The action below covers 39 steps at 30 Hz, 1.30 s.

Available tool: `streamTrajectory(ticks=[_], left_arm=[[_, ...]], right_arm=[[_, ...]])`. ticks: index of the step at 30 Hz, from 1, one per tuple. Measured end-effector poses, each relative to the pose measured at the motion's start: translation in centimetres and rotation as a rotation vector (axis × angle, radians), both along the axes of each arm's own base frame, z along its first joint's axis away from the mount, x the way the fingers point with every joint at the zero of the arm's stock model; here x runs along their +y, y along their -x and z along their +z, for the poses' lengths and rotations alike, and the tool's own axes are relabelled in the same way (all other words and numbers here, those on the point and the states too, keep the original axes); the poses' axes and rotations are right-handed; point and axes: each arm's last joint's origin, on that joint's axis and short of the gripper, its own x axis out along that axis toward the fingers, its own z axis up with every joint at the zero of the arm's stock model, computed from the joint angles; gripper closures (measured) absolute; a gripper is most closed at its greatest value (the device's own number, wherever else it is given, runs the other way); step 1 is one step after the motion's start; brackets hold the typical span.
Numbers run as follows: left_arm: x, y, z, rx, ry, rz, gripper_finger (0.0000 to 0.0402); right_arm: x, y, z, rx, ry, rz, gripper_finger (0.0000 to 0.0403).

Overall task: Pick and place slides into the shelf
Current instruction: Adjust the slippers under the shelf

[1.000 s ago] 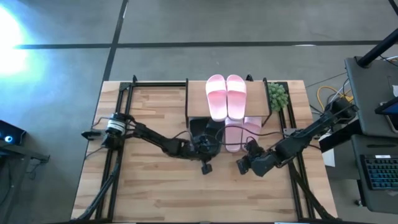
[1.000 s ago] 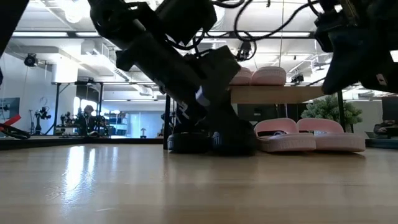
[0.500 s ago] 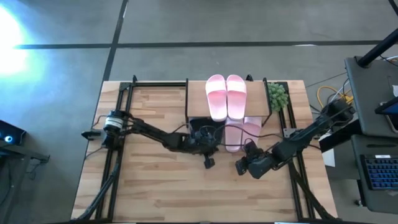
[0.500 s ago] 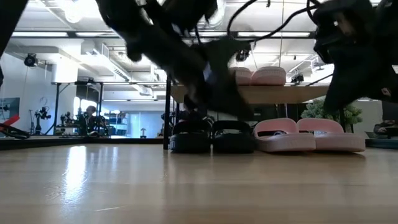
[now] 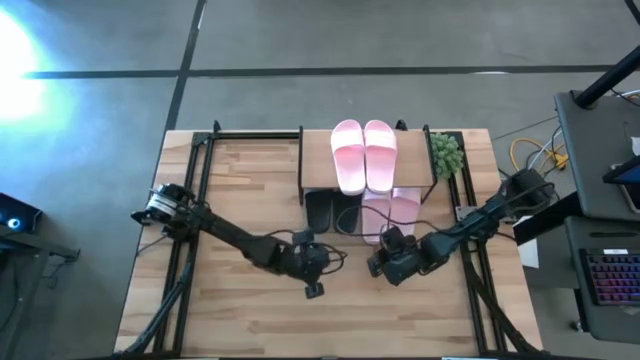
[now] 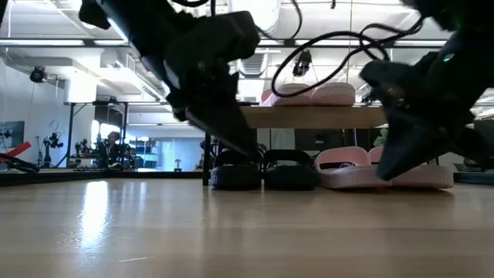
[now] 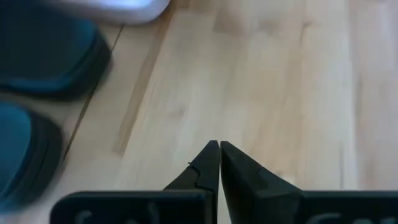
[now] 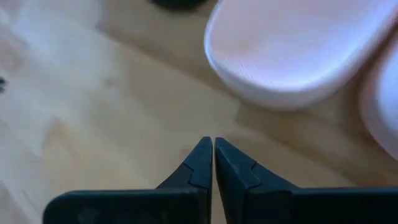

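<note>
Grey concrete floor all around, with a wooden table (image 5: pixel 240 200) set in the middle of it, ringed by black rails. Toward twelve o'clock on the table, a small shelf (image 5: pixel 315 160) with a light-wood top on thin black legs. On that top, one pale pink pair of slides (image 5: pixel 363 155), side by side and touching. Beneath the shelf, at its six o'clock edge, a black pair (image 5: pixel 333 211) and, just beside it toward three o'clock, a second pink pair (image 5: pixel 390 213), heels poking out onto the table. At the shelf's three o'clock end, a small green plant (image 5: pixel 446 153). Near the table's centre, left gripper (image 5: pixel 312 262), fingers pressed together on nothing, at seven o'clock of the black pair. Right gripper (image 5: pixel 385 262), fingers likewise clenched and empty, just short of a pink heel (image 8: pixel 298 50).
</note>
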Motion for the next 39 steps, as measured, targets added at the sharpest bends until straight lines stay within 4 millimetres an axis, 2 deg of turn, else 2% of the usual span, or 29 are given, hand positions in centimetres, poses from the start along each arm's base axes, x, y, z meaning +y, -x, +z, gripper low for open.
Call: streamTrajectory(ticks=[6,12,17,22,26,31,39], left_arm=[[-0.6,0.5,-0.1,0.005,0.018,0.027,0.0402],[-0.6,0.4,-0.1,-0.007,0.012,0.037,0.0402],[-0.5,0.4,-0.1,-0.013,-0.001,0.049,0.0402],[-0.5,0.5,-0.2,-0.011,-0.002,0.049,0.0402],[-0.4,0.6,-0.3,-0.009,-0.011,0.054,0.0402],[-0.4,0.6,-0.4,-0.011,-0.018,0.06,0.0402],[-0.4,0.6,-0.4,-0.009,-0.019,0.061,0.0402]], right_arm=[[-1.9,-0.7,-0.3,0.012,0.077,-0.076,0.0392],[-3.3,-1.0,0.1,0.007,0.137,-0.096,0.0392],[-3.3,-1.0,0.9,0.002,0.073,-0.07,0.0392],[-1.1,0.2,2.0,0.003,-0.06,0.05,0.0392],[0.0,2.0,1.9,0.073,-0.077,-0.01,0.0392],[-0.5,4.1,1.2,0.2,-0.007,-0.163,0.0392],[-2.6,4.2,1.2,0.253,0.117,-0.256,0.0392]])
